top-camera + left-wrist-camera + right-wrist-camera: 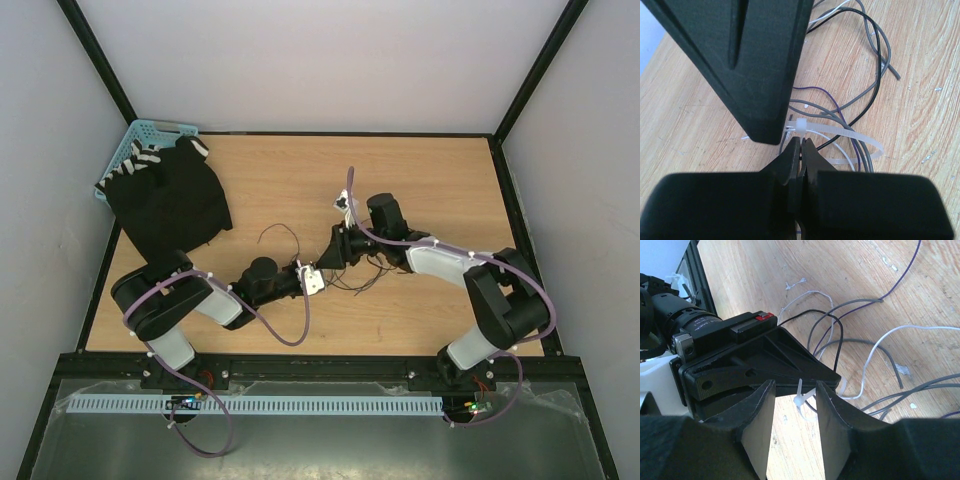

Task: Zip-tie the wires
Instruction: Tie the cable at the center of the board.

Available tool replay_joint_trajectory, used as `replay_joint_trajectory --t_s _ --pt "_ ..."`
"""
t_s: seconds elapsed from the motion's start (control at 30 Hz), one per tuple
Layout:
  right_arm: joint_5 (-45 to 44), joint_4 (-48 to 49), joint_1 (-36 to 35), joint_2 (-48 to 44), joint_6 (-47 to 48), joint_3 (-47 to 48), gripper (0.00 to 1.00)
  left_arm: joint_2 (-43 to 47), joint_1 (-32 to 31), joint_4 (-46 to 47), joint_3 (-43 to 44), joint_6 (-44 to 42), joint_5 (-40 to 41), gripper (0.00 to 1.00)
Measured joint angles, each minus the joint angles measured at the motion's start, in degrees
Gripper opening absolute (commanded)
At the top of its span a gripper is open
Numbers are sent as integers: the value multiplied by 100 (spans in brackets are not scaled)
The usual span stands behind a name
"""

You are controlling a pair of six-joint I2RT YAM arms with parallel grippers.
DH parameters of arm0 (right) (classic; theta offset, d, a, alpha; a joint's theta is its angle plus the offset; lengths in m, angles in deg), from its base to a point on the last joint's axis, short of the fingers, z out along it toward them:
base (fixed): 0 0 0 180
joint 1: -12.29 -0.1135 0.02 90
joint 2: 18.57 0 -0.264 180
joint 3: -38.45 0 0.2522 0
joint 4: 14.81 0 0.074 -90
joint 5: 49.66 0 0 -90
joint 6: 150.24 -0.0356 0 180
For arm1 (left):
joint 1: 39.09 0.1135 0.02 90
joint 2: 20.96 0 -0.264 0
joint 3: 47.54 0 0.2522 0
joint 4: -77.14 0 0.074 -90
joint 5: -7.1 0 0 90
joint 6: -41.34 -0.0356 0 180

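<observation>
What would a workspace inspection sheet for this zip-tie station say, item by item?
Surface: wooden table, with a few white flecks.
Job's things: thin grey, black, white and purple wires lie tangled mid-table; a white zip tie is looped around several.
Clutter: black cloth partly over a blue basket, far left corner.
Grippers: left gripper fingers shut at the tie's head; right gripper fingers open, a piece of the tie between them.
Cables: purple cables loop along both arms.
Surroundings: white walls, black frame posts.
</observation>
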Motion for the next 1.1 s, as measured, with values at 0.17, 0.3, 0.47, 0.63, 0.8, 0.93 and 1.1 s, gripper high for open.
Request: replay_joint_trajectory --t_s 0.17,0.3,0.47,0.63,0.8,0.93,1.1 --pt "-39 57 -111 118 -70 17 35 2 0 2 0 13 -4 0" --pt "-46 68 -140 160 -94 17 25 2 0 2 0 15 -4 0" --pt "-48 70 -144 188 -92 17 7 2 0 7 0 15 -4 0" --pt "-46 68 -144 192 -92 17 0 4 0 11 0 15 -2 0" --pt "-48 57 -144 236 -90 83 0 7 -33 11 0 11 11 0" --pt "-74 17 -136 334 -90 304 0 20 -181 87 -9 -76 216 0" --pt "-61 -52 -101 461 -87 546 0 96 -363 195 -87 -162 549 0"
